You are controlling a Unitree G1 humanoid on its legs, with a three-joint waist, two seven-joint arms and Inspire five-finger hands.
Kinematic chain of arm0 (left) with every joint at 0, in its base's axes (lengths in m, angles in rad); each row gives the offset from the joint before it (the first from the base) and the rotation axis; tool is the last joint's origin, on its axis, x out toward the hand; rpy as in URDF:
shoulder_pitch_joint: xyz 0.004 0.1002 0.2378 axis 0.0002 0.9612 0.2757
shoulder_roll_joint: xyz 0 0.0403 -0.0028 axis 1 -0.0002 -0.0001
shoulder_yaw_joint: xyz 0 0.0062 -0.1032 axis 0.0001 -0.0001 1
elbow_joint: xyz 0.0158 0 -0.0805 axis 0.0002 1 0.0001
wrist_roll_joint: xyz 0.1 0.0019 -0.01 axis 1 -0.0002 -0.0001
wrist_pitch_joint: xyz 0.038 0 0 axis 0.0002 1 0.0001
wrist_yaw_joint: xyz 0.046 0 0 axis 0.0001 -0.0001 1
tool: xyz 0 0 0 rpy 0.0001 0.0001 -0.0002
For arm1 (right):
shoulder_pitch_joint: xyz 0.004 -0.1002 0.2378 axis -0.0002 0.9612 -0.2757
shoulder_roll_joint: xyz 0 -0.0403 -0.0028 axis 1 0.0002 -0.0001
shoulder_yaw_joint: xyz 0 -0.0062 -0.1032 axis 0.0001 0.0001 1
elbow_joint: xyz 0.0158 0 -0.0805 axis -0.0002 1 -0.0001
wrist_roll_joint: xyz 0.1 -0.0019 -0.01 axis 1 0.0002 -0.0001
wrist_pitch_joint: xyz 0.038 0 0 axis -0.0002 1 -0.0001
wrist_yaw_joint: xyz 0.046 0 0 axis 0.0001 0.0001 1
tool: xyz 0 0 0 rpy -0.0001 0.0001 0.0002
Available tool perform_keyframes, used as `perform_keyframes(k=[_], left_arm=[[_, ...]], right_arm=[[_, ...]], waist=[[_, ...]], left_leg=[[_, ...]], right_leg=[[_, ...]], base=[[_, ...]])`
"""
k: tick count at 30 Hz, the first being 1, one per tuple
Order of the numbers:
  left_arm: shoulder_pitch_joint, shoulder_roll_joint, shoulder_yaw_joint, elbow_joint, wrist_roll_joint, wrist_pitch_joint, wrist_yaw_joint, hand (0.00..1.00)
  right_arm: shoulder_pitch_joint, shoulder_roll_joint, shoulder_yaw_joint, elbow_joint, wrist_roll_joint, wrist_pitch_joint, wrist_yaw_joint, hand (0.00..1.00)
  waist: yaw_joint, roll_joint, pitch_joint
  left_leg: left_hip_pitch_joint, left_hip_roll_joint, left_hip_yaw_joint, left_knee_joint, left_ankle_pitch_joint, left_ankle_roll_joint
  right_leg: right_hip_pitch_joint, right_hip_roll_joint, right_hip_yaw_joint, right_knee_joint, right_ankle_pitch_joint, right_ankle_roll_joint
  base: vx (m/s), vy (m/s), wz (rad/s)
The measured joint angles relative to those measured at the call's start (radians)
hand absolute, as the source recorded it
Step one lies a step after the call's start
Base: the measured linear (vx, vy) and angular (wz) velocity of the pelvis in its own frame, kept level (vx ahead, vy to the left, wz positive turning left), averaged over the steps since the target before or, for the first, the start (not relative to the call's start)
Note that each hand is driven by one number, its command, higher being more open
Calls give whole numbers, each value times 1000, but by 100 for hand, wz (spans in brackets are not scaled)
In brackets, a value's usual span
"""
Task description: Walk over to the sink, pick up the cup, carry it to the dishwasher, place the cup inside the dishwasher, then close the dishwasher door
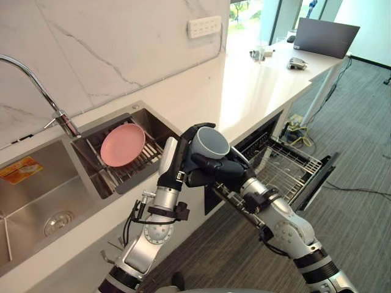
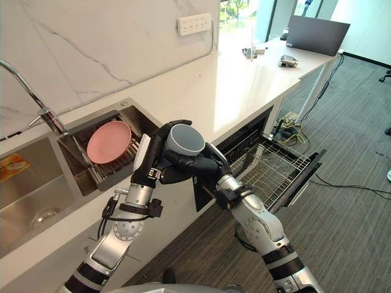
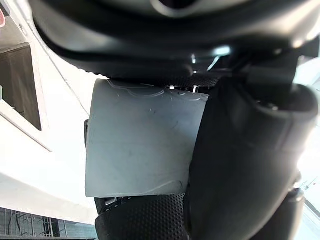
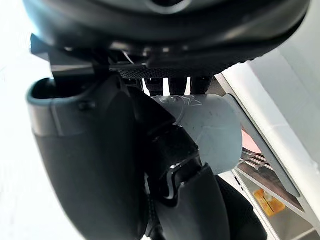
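A grey cup is held upright in the air over the counter's front edge, between the sink and the dishwasher. My left hand grips it from the sink side, with fingers curled over its far rim. My right hand wraps its lower side from the dishwasher side. The cup's grey wall lies against the left hand's palm, and also shows as the cup past the right hand's fingers. The dishwasher's wire rack is pulled out over its lowered door, just to the right.
A pink plate leans in a drainer in the sink's right basin. The left basin has a tap behind it. The white counter runs back to a desk with a laptop. Grey carpet lies right of the dishwasher.
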State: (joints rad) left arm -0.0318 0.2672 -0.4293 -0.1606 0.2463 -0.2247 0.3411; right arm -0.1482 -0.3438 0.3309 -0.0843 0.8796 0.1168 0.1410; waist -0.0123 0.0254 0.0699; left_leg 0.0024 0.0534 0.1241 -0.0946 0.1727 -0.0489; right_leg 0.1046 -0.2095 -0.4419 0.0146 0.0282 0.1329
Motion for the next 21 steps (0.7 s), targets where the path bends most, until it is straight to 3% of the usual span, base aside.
perform_keyframes(k=[6, 7, 14, 21], left_arm=[[-2, 4, 14, -26, -2, 3, -8, 0], [-2, 8, 17, -35, -2, 3, -8, 100], [-2, -11, 18, -64, -89, 2, -12, 100], [19, -15, 1, -72, -119, 1, -6, 100]], right_arm=[[0, 17, 23, -14, 2, -45, -35, 0], [0, 21, 25, -22, 2, -49, -40, 0], [1, 69, 33, -32, -75, -113, -93, 0], [1, 134, 42, -56, -228, -186, -260, 0]], waist=[[-1, 0, 0], [0, 0, 0], [-1, 0, -1], [-2, 0, -1]], left_leg=[[-1, 6, 0, 0, -2, -3], [-2, 7, 0, 0, -2, -3], [-4, 7, 1, 0, -2, -3], [0, 12, 21, 0, -1, -1]], right_leg=[[-1, 2, 1, 0, -1, -1], [-2, 2, 1, 0, -1, -1], [-4, 2, 1, 0, 0, -1], [-15, 5, 24, 1, 2, -3]], base=[[0, 0, 0], [0, 0, 0], [0, 0, 0], [0, -2, -8]])
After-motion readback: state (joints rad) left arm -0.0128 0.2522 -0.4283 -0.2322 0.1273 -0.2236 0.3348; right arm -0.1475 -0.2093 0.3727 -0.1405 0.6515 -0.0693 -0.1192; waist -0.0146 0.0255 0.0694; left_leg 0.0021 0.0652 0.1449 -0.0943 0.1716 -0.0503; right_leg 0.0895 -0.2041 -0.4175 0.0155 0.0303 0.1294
